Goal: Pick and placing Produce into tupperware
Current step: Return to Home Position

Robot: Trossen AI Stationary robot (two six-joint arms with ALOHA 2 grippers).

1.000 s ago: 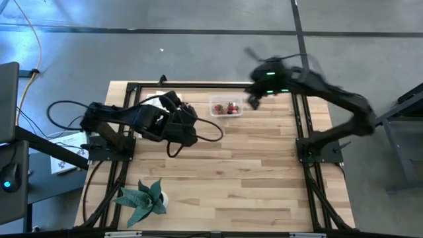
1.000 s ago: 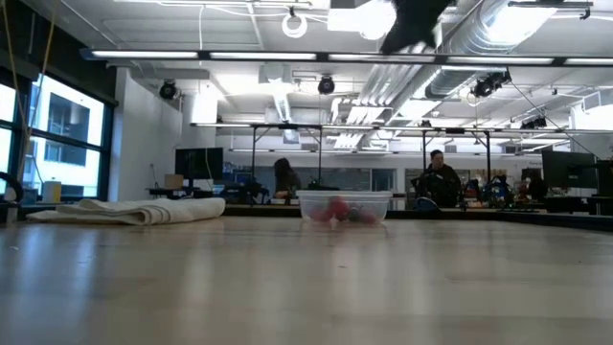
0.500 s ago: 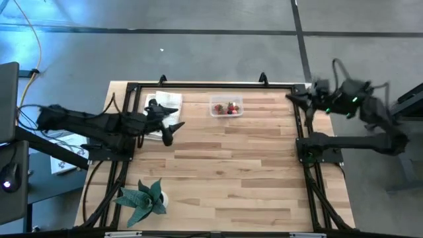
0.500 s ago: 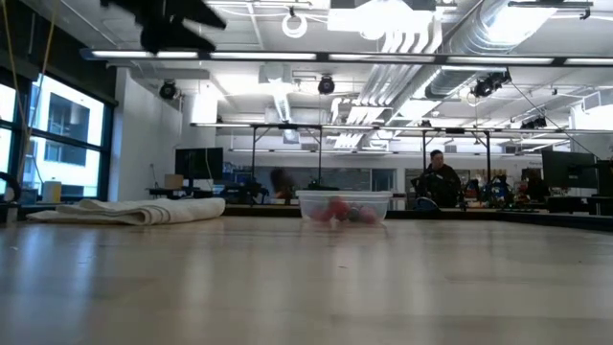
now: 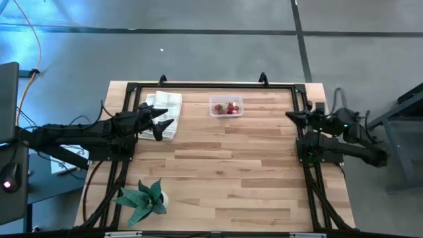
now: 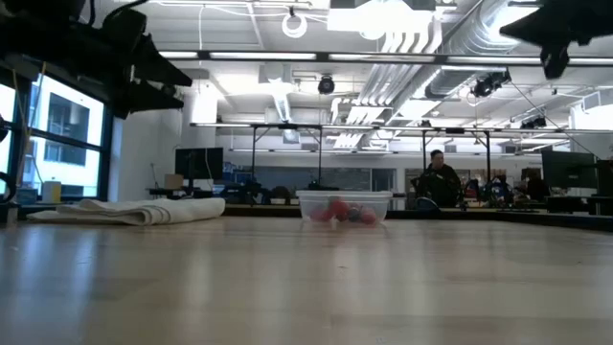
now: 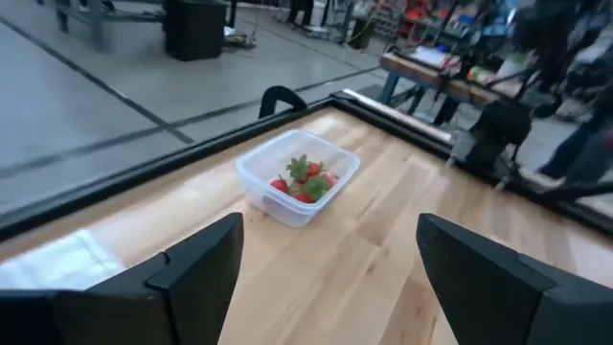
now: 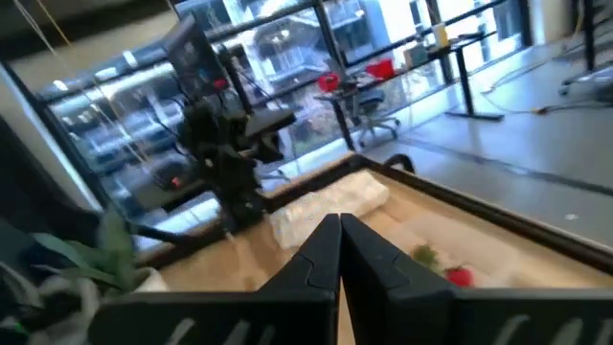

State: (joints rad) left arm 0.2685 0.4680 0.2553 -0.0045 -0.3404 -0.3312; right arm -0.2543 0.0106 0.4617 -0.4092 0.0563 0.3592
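The clear tupperware (image 5: 226, 107) sits on its base near the table's far edge; several red produce pieces (image 7: 305, 181) with green tops lie inside it. It also shows in the low view as the tupperware (image 6: 345, 207). My left gripper (image 5: 162, 123) hovers open above the white cloth on the table's left side, and the wrist view shows my left gripper (image 7: 326, 240) pointing at the container from a distance. My right gripper (image 5: 291, 116) is shut over the table's right edge, well away from the container; my right gripper (image 8: 338, 222) has its fingertips closed together.
A folded white cloth (image 5: 162, 107) lies at the far left of the table. A green leafy plant (image 5: 142, 197) stands at the near left corner. A black frame (image 5: 198, 86) runs round the table. Bare wood (image 5: 231, 172) fills the middle and near side. People are in the room behind.
Both arms have drawn back from the tupperware. My right gripper swung from beside the container toward the table's right edge and stayed at about the same height. My left arm pulled toward the table's left edge, its gripper now above the cloth. The tupperware and produce have stayed put.
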